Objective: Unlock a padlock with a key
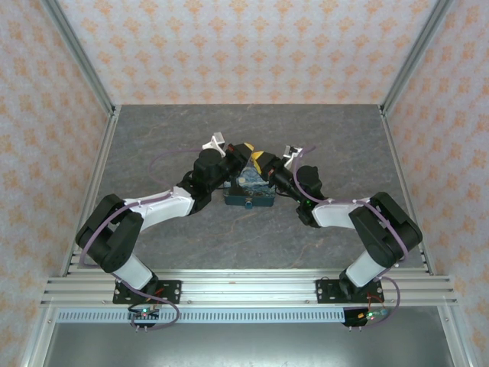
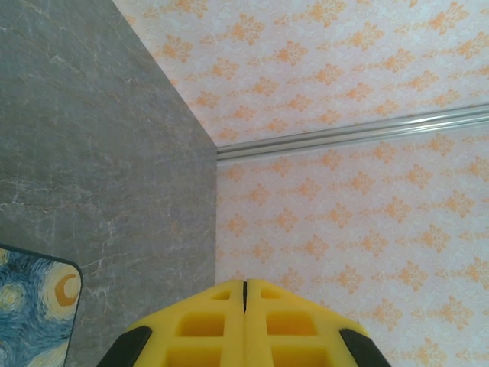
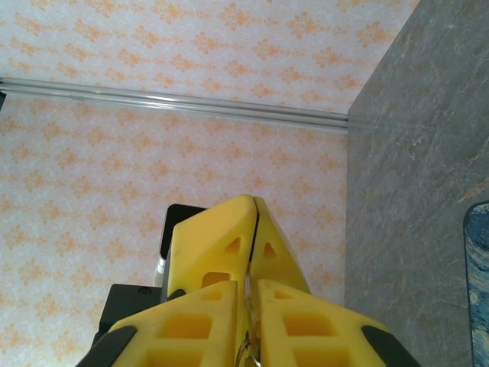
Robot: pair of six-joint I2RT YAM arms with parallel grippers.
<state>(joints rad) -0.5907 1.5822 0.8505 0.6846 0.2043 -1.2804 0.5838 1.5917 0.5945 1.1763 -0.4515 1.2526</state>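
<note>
Evidently for a mid-air meeting, the yellow-fingered left gripper (image 2: pixel 244 292), pressed shut, and right gripper (image 3: pixel 253 287), pinched on a thin silvery metal piece (image 3: pixel 248 336), perhaps the key, are held tip to tip over the blue swirl-painted box (image 1: pixel 248 183) at the grey marbled worktop (image 1: pixel 153 145) centre; the padlock cannot be made out.

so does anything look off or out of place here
Nothing stands out. The Starry Night-print box sits flat on the table, nothing spilled, and the right hand is shut on a thin metal piece.
</note>
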